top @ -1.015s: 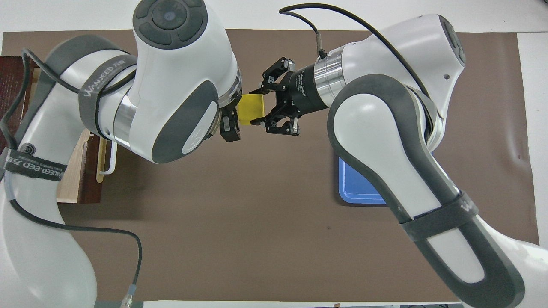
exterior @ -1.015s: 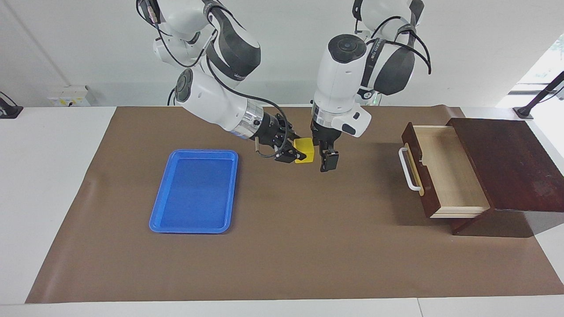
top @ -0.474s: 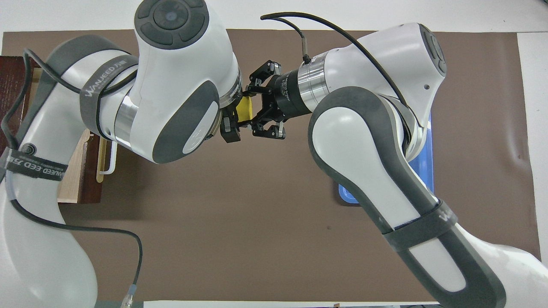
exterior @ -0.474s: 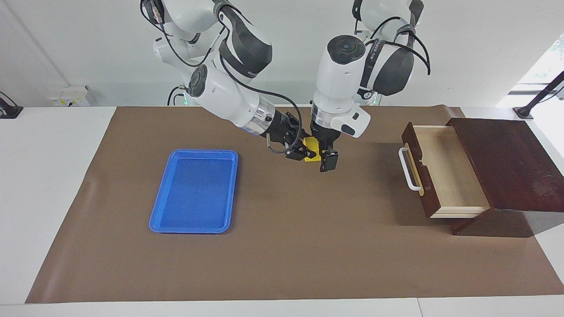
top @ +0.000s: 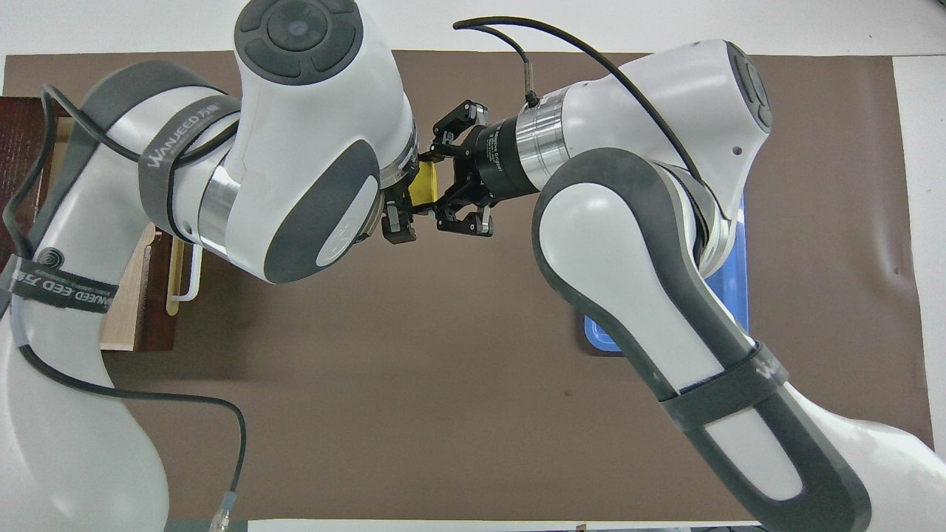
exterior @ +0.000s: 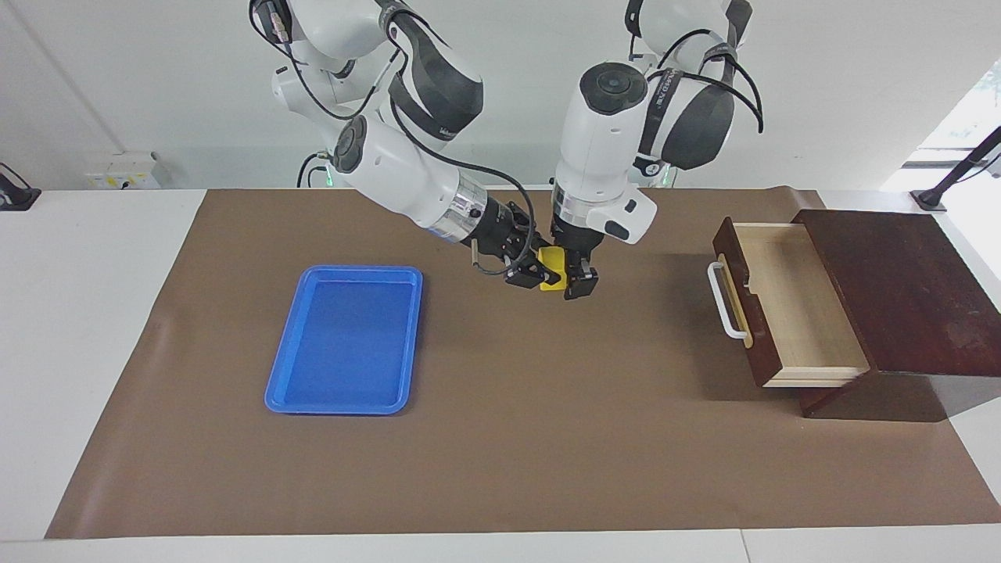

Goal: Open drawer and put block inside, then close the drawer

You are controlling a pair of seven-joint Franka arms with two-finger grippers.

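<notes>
The left tool [exterior: 577,275] is just closing onto the block [exterior: 554,259] — which the right tool [exterior: 534,270] still pinches — above the mid-bench. A handover, likely; the drawer [exterior: 790,301] already stands open

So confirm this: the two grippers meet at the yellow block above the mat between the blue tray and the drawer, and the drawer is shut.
Not quite. The drawer is pulled open, its pale wood interior bare in the facing view. The rest holds: the right gripper and left gripper meet at the yellow block above the mat, between the blue tray and the drawer.
</notes>
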